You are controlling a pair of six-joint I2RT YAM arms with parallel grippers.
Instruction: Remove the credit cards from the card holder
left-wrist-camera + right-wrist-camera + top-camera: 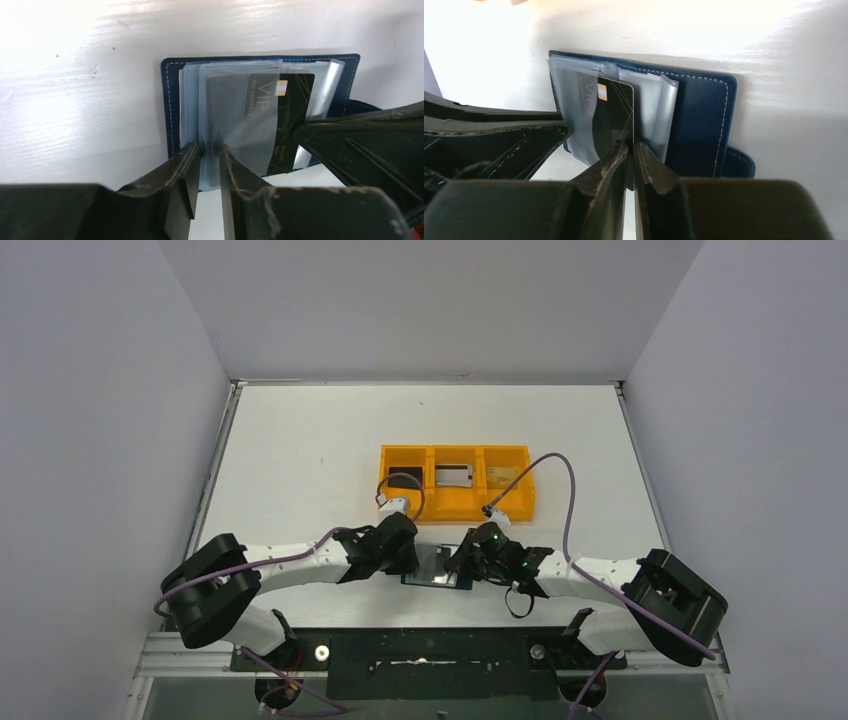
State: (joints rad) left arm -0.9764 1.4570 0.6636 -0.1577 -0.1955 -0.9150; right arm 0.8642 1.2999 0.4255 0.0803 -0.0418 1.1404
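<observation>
The card holder (172, 105) lies open on the table, navy blue with clear plastic sleeves (235, 90) fanned up from its middle. My left gripper (212, 148) is slightly open around the near edge of those sleeves. A black credit card (613, 112) with gold lines sticks partly out of a sleeve, and my right gripper (631, 145) is shut on its near edge. In the top view the card holder (438, 579) sits between the two grippers, mostly hidden by them. Its closing tab (740, 163) shows at the right.
An orange three-compartment tray (455, 508) stands just beyond the card holder, with a black card (404, 481), a silver-grey card (453, 475) and a gold-tan card (503, 476) in it. Purple cables loop over the tray's ends. Grey walls close in the white table.
</observation>
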